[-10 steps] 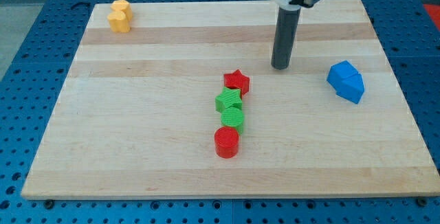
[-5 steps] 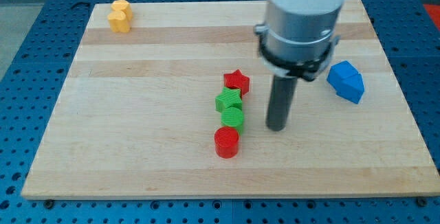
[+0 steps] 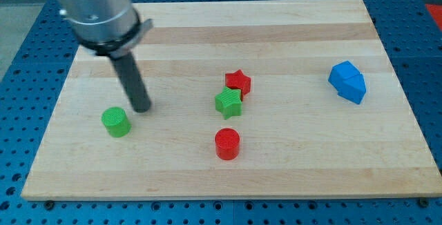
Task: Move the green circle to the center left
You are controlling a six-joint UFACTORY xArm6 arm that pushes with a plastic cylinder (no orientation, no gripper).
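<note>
While my tip (image 3: 141, 108) sits just right of green circle (image 3: 116, 122), no gripper fitted; red star (image 3: 238, 82) touches green star (image 3: 228, 103).

The arm is a fat, round, light grey tube. A black ring with small tabs wraps around its bottom. A straight dark grey rod sticks out below, ending at my tip (image 3: 141, 108).

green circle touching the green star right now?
No, the green circle sits alone near the view's left, with bare board between it and the green star; my tip is just to its upper right.
</note>
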